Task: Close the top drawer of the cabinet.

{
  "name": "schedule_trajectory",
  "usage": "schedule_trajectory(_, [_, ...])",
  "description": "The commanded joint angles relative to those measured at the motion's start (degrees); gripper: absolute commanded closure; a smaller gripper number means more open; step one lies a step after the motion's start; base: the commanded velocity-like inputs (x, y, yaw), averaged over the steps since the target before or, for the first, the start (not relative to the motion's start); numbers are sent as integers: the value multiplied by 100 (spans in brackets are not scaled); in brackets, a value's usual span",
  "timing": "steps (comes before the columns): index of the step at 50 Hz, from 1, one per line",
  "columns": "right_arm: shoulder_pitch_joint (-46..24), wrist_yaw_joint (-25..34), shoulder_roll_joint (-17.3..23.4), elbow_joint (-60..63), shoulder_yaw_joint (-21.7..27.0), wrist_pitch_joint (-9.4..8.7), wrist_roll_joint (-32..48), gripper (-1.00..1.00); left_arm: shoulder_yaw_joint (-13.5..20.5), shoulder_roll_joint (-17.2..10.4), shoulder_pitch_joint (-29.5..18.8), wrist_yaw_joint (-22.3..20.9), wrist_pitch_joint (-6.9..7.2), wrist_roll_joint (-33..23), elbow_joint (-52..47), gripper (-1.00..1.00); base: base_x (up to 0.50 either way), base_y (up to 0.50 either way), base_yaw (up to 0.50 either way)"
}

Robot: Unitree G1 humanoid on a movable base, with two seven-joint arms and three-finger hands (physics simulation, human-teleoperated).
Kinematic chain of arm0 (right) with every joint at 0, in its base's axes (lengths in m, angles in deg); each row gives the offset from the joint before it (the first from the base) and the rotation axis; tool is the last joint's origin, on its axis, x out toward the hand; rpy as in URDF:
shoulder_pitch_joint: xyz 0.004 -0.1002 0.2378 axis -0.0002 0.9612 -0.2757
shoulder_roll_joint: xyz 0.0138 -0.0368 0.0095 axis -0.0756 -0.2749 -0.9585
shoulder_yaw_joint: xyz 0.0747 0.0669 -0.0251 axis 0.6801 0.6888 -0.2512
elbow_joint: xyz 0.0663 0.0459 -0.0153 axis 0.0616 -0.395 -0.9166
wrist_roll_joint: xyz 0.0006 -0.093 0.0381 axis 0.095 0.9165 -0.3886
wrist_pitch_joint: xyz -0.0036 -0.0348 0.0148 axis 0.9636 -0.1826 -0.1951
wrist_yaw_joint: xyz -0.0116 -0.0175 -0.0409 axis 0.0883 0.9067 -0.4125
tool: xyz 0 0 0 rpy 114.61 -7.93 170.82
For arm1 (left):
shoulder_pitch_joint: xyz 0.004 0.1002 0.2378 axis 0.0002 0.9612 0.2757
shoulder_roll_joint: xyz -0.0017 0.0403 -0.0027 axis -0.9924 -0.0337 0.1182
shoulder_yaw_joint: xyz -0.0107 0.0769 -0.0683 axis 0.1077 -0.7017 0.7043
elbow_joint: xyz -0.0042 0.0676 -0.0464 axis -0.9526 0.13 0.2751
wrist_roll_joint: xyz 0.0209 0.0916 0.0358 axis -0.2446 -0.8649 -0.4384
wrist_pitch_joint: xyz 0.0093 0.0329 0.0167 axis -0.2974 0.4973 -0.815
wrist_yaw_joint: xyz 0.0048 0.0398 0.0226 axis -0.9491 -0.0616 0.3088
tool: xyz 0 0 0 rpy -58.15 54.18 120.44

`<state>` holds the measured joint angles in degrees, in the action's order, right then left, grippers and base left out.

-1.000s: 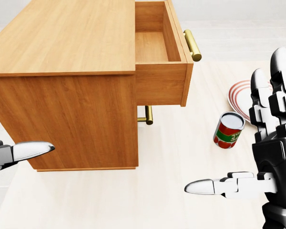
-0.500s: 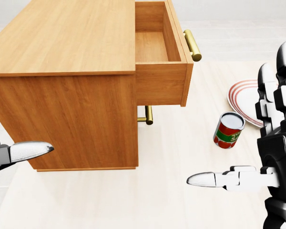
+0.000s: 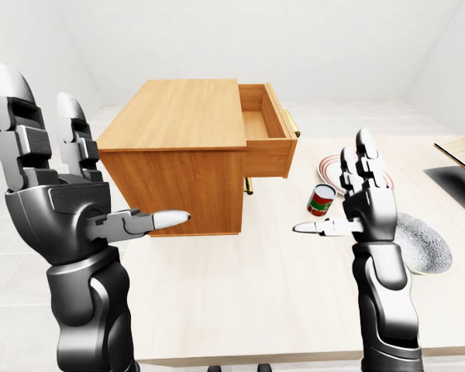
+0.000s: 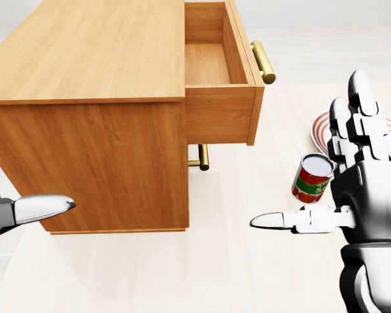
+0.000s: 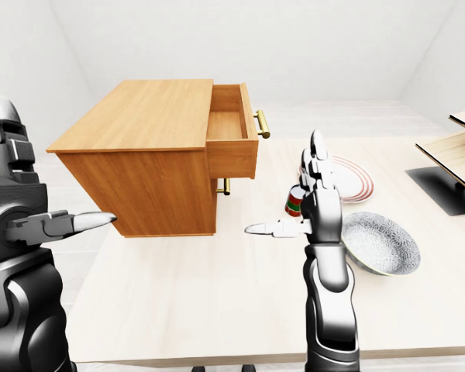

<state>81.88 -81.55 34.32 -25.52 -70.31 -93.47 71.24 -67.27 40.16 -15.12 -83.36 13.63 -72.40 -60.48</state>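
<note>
While the top drawer [image 4: 221, 72] of the cabinet [image 4: 91, 111] stands pulled out toward the right of the head view, its wooden inside shows bare, with nothing lying in it that I can see. Its brass handle [image 4: 262, 62] juts from the drawer face, and a second brass handle [image 4: 202, 157] shows below, on the shut lower drawer. Right of the cabinet on the pale counter [image 4: 182, 274] stands a red and green can [image 4: 311, 177], upright and lidded. Beyond it lies a red-rimmed plate [image 5: 349, 177], bare, and nearer the counter's right part a grey speckled bowl [image 5: 381, 242], also holding nothing.

Compared with half a second ago, the right hand [image 4: 362, 189] has swung leftward in the head view, so that it now hides most of the plate and stands just beside the can. Its fingers are spread wide, thumb pointing left, holding nothing. The left hand [image 3: 50, 186] is likewise wide and upright, well apart from the cabinet, its thumb tip showing at the head view's left edge as before.

Between the right hand and the drawer face lies bare counter. The near counter edge runs along the bottom of the eye views.
</note>
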Motion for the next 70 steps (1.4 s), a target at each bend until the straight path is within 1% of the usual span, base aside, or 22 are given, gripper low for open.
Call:
schedule_trajectory(1, [-346, -33, 87, -778, -9, 0, -277, -100, 13, 29, -1, -4, 0, -40, 31, -100, 0, 0, 0])
schedule_trajectory(6, [-648, -83, 122, -1406, -80, 0, -323, -100, 14, 29, -16, -7, 0, -51, 51, -100, 0, 0, 0])
schedule_trajectory(13, [-992, -137, 159, -1902, -213, 0, -380, -100, 14, 32, -42, 29, 0, -83, 81, -100, 0, 0, 0])
schedule_trajectory(15, [-1164, -125, 154, -2233, -256, 0, -388, -100, 5, 33, -28, 22, 0, -90, 89, -100, 0, 0, 0])
schedule_trajectory(17, [-1208, -125, 166, -2301, -267, 0, -396, -100, 3, 31, -30, 22, 0, -87, 72, -100, 0, 0, 0])
schedule_trajectory(18, [-1434, -130, 191, -2412, -275, 0, -422, -100, 6, 33, -23, 25, 0, -94, 81, -100, 0, 0, 0])
schedule_trajectory(20, [-1642, -157, 210, -2425, -285, 0, -473, -100, 6, 33, -24, 23, 0, -98, 95, -100, 0, 0, 0])
schedule_trajectory(24, [-1841, -146, 230, -2727, -327, 0, -487, -100, 0, 32, -28, 21, 0, -103, 101, -100, 0, 0, 0])
schedule_trajectory(27, [-2008, -158, 216, -2796, -449, 0, -439, -100, 2, 27, -31, 16, 0, -94, 69, -100, 0, 0, 0])
schedule_trajectory(37, [-2247, -67, 65, -3615, -556, 0, -428, -100, 1, 33, -36, 10, 0, -101, 97, -100, 0, 0, 0])
schedule_trajectory(46, [-2313, -38, -18, -3930, -615, 0, -449, -100, 5, 31, -45, 12, 0, -97, 88, -100, 0, 0, 0])
schedule_trajectory(47, [-2316, -27, -26, -4022, -615, 59, -451, -100, 5, 34, -35, 10, 0, -100, 93, -100, 0, 0, 0])
schedule_trajectory(48, [-2335, -29, -31, -4069, -618, 78, -452, -100, 10, 33, -39, 13, 0, -97, 82, -100, 0, 0, 0])
schedule_trajectory(49, [-2347, -18, -49, -4173, -626, 163, -456, -100, 11, 34, -40, 15, 0, -97, 80, -100, 0, 0, 0])
schedule_trajectory(55, [-2443, 0, -93, -4416, -658, 288, -468, -100, 4, 32, -34, 9, 0, -102, 100, -100, 0, 0, 0])
schedule_trajectory(56, [-2465, 17, -98, -4563, -655, 398, -468, -100, 4, 33, -30, 10, 0, -101, 89, -100, 0, 0, 0])
schedule_trajectory(59, [-2534, 35, -96, -4676, -660, 447, -473, -100, 1, 31, -30, 9, 0, -102, 77, -100, 0, 0, 0])
schedule_trajectory(60, [-2572, 29, -92, -4659, -661, 398, -478, -100, 3, 32, -30, 7, 0, -104, 88, -100, 0, 0, 0])
schedule_trajectory(62, [-2628, 35, -81, -4709, -654, 405, -480, -100, 4, 32, -29, 6, 0, -102, 80, -100, 0, 0, 0])
schedule_trajectory(65, [-2718, 48, -75, -4900, -638, 522, -485, -100, 7, 33, -29, 3, 0, -100, 78, -100, 0, 0, 0])
schedule_trajectory(69, [-2885, 51, -70, -5039, -646, 545, -490, -100, 2, 35, -25, 1, 0, -104, 86, -100, 0, 0, 0])
schedule_trajectory(70, [-2950, 63, -57, -5160, -623, 615, -499, -100, -2, 36, -29, 3, 0, -103, 77, -100, 0, 0, 0])
